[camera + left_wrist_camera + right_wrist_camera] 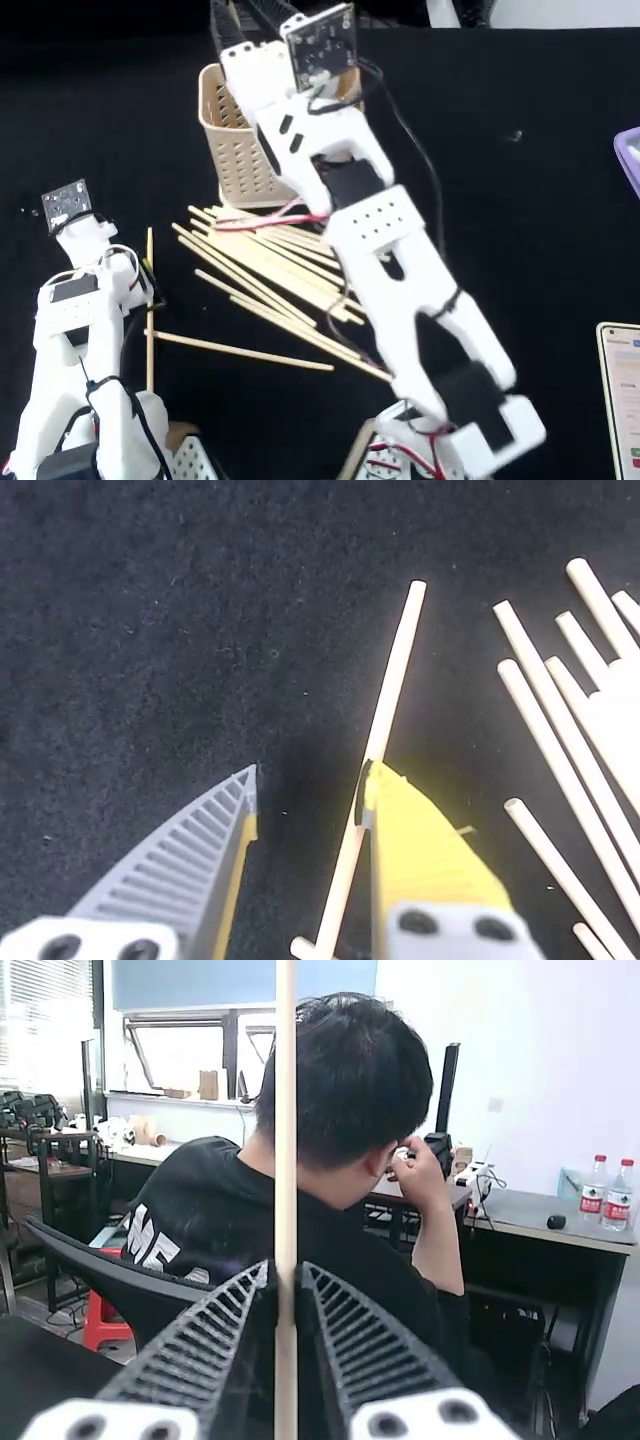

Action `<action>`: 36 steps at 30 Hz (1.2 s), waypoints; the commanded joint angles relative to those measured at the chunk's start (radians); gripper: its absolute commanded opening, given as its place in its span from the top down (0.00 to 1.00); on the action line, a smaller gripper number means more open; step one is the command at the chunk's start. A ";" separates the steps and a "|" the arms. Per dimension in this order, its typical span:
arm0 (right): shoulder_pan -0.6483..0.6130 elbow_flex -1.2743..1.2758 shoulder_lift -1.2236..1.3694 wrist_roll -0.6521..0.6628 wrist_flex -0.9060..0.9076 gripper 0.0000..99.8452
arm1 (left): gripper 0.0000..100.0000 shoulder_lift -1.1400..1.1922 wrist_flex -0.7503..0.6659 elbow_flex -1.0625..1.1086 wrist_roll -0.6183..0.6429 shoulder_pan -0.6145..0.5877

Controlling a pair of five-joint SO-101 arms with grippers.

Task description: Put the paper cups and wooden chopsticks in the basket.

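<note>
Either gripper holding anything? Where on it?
The right gripper is shut on a wooden chopstick, by its shaft, with a long length reaching beyond it. The left gripper is open and holds nothing; a loose chopstick lies between its jaws.

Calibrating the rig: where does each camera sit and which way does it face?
High view: fixed above, looking down on the table, basket, both arms.
Left wrist view: on the left arm, facing down at the table; left gripper open, a loose chopstick between its jaws.
Right wrist view: on the right arm, facing into the room; right gripper shut on an upright chopstick.
Shared: high and left wrist views both show the chopstick pile.
</note>
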 commanded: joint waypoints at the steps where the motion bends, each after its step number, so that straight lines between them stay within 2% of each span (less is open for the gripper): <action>1: 0.017 -0.151 0.101 0.003 -0.031 0.99 | 0.82 -0.012 -0.017 -0.005 0.003 0.013; 9: 0.015 -0.223 0.265 0.003 -0.028 0.99 | 0.82 -0.012 -0.014 -0.004 0.003 0.013; 19: 0.014 -0.081 0.265 0.003 -0.028 0.99 | 0.82 -0.012 -0.011 -0.005 0.003 0.012; 29: 0.005 0.142 0.084 0.005 -0.028 0.99 | 0.82 -0.012 -0.011 -0.008 0.003 0.012; 31: 0.002 0.179 0.045 0.008 -0.026 0.95 | 0.82 -0.012 -0.011 -0.008 0.003 0.012; 34: -0.003 0.220 -0.005 0.002 -0.002 0.82 | 0.82 -0.012 -0.011 -0.008 0.003 0.012; 36: -0.005 0.217 -0.036 0.002 0.057 0.80 | 0.82 -0.012 -0.012 -0.008 0.003 0.012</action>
